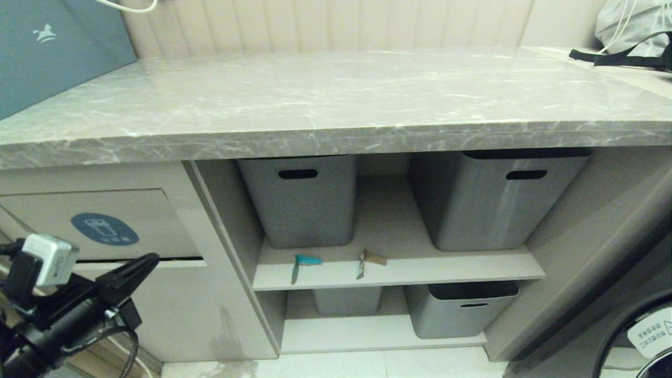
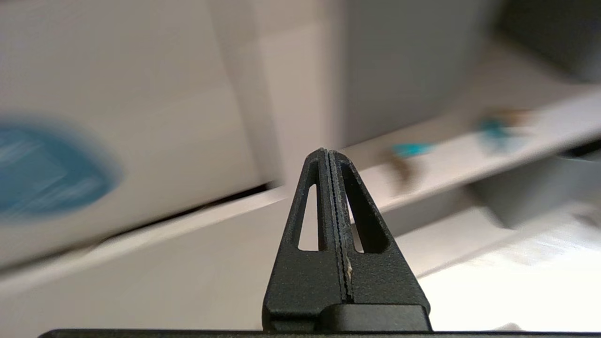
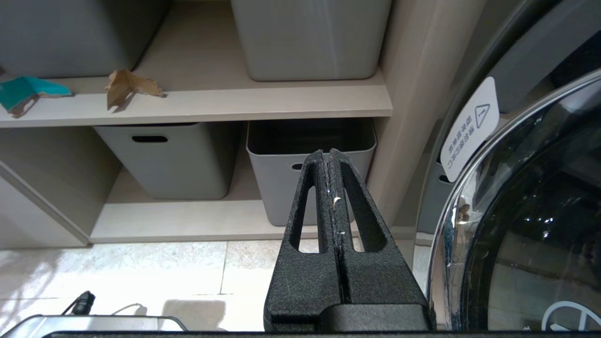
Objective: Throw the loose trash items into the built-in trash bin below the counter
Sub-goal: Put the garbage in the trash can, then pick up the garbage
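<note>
Left gripper (image 1: pixel 149 261) sits low in front of the trash bin flap (image 1: pixel 100 223), fingers pressed together with nothing between them, tip just below the flap's bottom edge and the blue sticker (image 1: pixel 104 228). Over on the open shelf (image 1: pixel 399 270), two cardboard scraps lie near the front lip: a teal scrap (image 1: pixel 303 262) ahead of the left grey tub (image 1: pixel 303 199), and a brown scrap (image 1: pixel 369 260) out in the gap between that tub and the bigger tub (image 1: pixel 493 197) to its right. A cabinet wall (image 1: pixel 231 247) stands between the flap and the shelf. Two more tubs (image 1: pixel 458 310) sit on the lower level. The counter (image 1: pixel 336 100) above is marble, with a large blue-grey box at its left end and a strapped grey bag (image 1: pixel 632 31) at its far right corner. The right gripper (image 3: pixel 331 155) shows only in its own wrist view, fingers closed and empty, beside a round glass appliance door (image 3: pixel 526 225). Only two scraps can be made out; the left wrist view is smeared.
</note>
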Controlling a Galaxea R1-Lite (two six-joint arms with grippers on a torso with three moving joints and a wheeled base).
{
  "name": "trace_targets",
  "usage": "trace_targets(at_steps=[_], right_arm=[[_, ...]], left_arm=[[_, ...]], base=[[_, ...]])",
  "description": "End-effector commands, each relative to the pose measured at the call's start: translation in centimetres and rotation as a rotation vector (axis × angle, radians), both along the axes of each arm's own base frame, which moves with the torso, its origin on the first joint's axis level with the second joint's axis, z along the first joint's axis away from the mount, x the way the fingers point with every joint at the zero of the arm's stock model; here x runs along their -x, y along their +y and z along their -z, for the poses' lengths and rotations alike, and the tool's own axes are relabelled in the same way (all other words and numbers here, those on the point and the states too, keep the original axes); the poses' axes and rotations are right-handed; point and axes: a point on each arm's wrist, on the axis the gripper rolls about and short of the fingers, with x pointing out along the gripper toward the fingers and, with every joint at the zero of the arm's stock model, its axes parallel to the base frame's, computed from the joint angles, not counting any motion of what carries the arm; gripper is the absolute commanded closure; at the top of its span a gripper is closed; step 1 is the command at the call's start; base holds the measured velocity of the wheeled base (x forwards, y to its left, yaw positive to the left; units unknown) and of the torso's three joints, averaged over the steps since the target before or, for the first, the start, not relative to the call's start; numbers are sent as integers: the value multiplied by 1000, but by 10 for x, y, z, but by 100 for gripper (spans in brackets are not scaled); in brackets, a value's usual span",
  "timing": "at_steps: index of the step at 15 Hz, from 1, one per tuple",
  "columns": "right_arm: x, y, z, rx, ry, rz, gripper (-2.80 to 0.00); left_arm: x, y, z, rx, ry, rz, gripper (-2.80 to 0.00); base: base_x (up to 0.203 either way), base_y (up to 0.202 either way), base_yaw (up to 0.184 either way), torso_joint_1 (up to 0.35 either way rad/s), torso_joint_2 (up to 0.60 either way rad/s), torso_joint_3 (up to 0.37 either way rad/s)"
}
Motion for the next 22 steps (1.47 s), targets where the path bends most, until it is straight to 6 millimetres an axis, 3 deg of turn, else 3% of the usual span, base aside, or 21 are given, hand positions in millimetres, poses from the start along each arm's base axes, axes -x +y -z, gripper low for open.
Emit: trace_targets(at_steps=[1,8,15,22], right_arm=[[0,0,0,0,0,0,0],[0,0,0,0,0,0,0],[0,0,0,0,0,0,0],[0,0,0,0,0,0,0]], left_arm=[[13,-15,-10,-3,-64,87,0],[22,-27,-14,-2,-78,168,0],[16,-45,14,-20,166,271,0],[-48,-76,38,-95,297,334,0]], base=[[0,0,0,0,0,0],[0,0,0,0,0,0],[0,0,0,0,0,0],[0,0,0,0,0,0]])
